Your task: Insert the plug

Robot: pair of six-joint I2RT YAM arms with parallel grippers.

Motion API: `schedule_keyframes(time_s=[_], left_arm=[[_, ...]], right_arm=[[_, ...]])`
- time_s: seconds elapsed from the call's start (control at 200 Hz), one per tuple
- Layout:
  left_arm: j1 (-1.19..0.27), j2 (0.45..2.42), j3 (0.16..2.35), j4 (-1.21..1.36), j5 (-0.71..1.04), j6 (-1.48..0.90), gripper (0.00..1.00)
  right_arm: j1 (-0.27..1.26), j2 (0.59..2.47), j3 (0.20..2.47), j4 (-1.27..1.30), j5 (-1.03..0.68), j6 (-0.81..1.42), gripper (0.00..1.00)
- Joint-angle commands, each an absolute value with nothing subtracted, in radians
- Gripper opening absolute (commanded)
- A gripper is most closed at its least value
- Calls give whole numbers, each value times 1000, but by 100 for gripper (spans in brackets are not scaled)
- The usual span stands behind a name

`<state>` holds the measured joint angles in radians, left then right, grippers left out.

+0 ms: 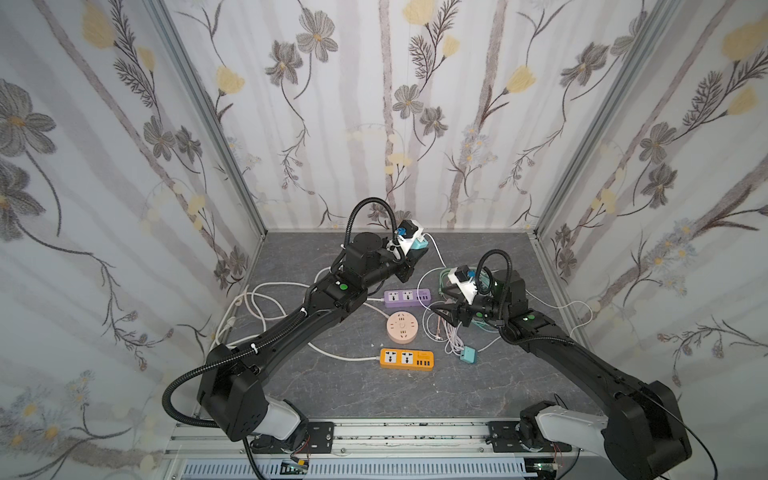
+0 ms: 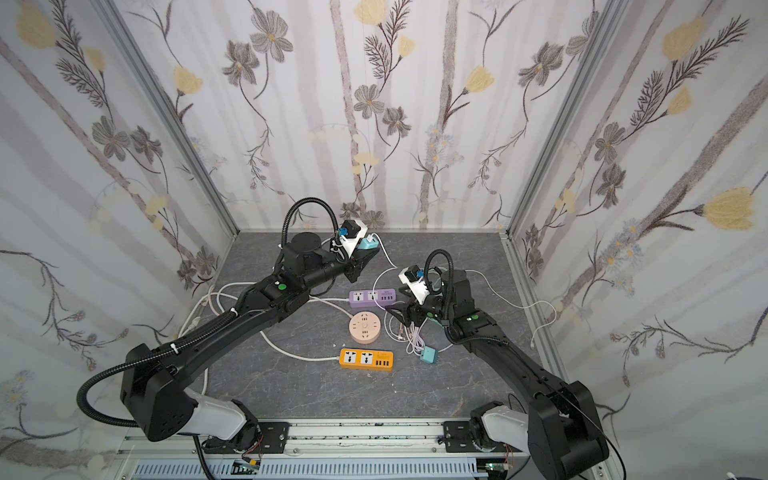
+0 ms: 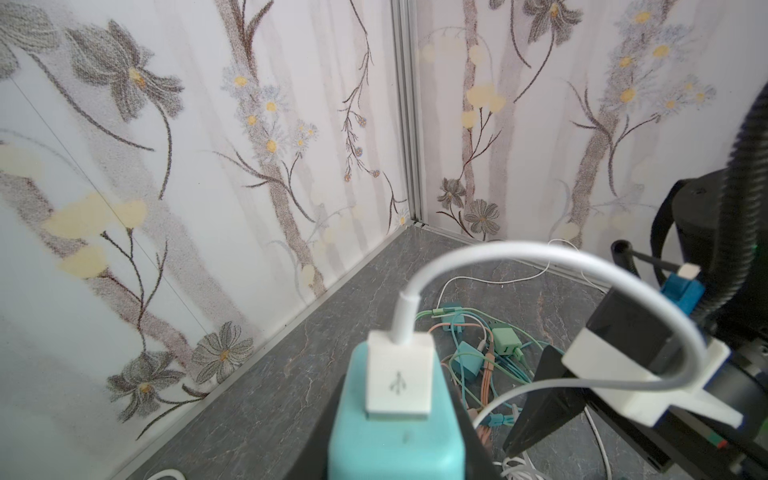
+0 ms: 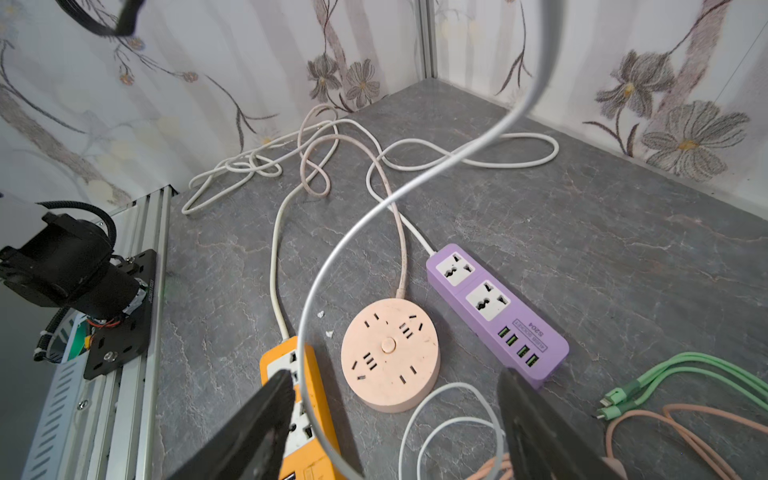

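The desk [image 1: 374, 395] carries the purple power strip [image 1: 407, 297], the orange power strip [image 1: 407, 359] and, between them, the round pink socket [image 1: 402, 327], all with outlets facing up for access from above. The left gripper [image 3: 403, 424] is clamped on the teal USB charger [image 3: 370, 449] and holds it raised near the back wall to brace the body. The right gripper [image 4: 392, 380] hangs above the strips with jaws apart, and the white cable [image 4: 332, 257] passes between them unclamped. The white USB plug [image 3: 398, 376] sits flush in the charger's port, so insertion is judged complete.
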<state>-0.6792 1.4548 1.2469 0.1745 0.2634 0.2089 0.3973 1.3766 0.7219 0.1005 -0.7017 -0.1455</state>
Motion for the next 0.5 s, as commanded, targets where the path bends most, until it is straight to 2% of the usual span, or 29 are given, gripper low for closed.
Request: schedule_keyframes(time_s=[0.0,0.14,0.205,0.3,0.36,0.425,0.495], left_arm=[[-673,1453,1253,180,265,185,1],[-662,1441,1247,181,275,162,1],[-658,1432,1237,187,270,158,1],[-649,1411,1213,191,261,166,2],[-642,1396,1186,200,262,190,2],[-628,1384,1166,190,262,201,2],[-604,1372,1155,170,254,194,2]], right_arm=[[415,1416,710,142,-704,-239,77],[437,1450,662,244,-610,-244,69],[446,1465,660,263,-542,-246,55],[451,1466,642,308,-522,-240,27],[453,1440,625,360,-522,-213,14],[454,1406,626,382,-524,-185,4],[457,1371,643,380,-532,-161,0]])
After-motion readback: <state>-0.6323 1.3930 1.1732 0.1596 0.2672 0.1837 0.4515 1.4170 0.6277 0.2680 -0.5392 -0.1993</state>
